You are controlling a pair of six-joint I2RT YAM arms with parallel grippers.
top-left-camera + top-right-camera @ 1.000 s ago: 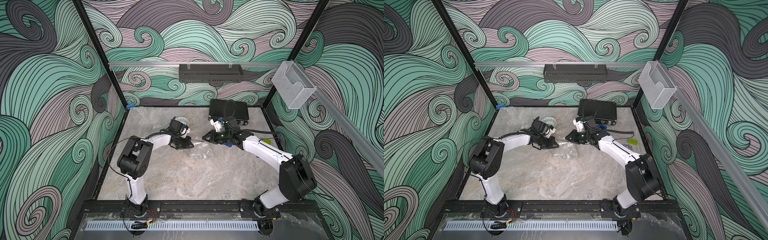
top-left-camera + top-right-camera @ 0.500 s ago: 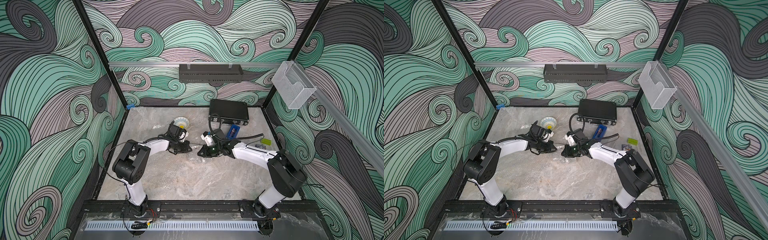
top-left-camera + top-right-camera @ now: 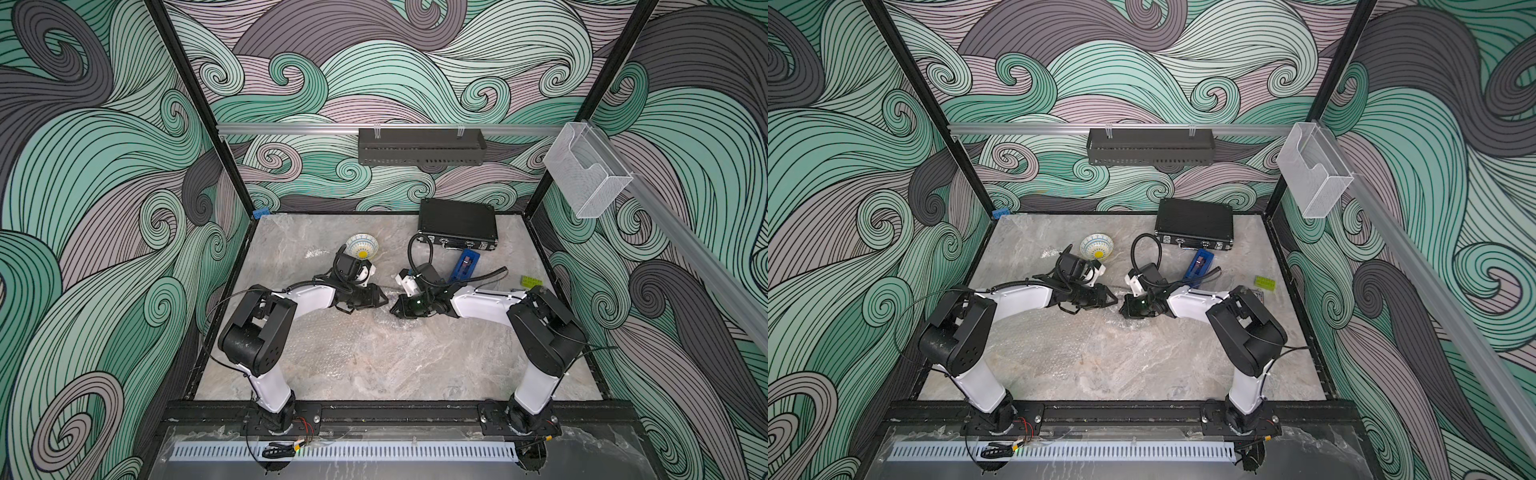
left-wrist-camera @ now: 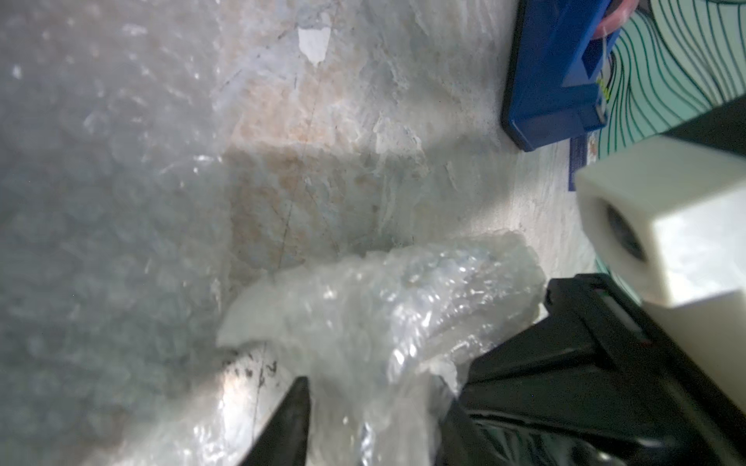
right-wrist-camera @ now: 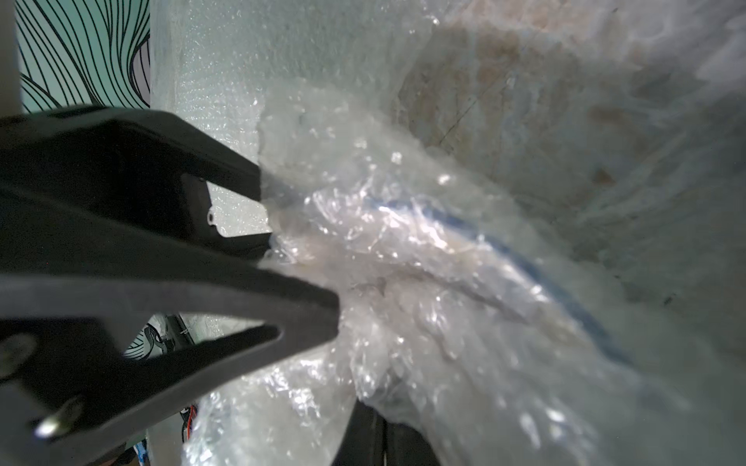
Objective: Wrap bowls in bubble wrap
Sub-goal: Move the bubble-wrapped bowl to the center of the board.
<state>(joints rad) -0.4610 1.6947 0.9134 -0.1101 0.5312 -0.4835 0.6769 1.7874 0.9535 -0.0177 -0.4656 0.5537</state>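
Note:
A pale bowl [image 3: 362, 246] with a teal rim and yellow centre sits bare at the back, behind my left wrist; it also shows in the other top view [image 3: 1097, 246]. Clear bubble wrap [image 3: 332, 332] lies over the table. At mid-table it is bunched into a bundle [image 5: 403, 250] over a bowl [image 5: 520, 258], of which only a blue rim shows through. My left gripper [image 4: 373, 387] is open, its fingers [image 5: 315, 306] either side of the bundle's edge. My right gripper [image 5: 373, 423] faces it from the other side, shut on a fold of wrap. In both top views the two grippers [image 3: 380, 297] [image 3: 395, 309] nearly meet.
A black case [image 3: 457, 224] stands at the back right, with a blue box [image 3: 465, 266] leaning in front of it. A green brick [image 3: 532, 281] lies by the right wall. A black rack [image 3: 419, 145] and a clear holder [image 3: 582, 174] hang above.
The right gripper has come down and closer to the left one at the wrapped bundle. The left gripper has opened. The right gripper has closed. The pale bowl now shows clear of the left arm.

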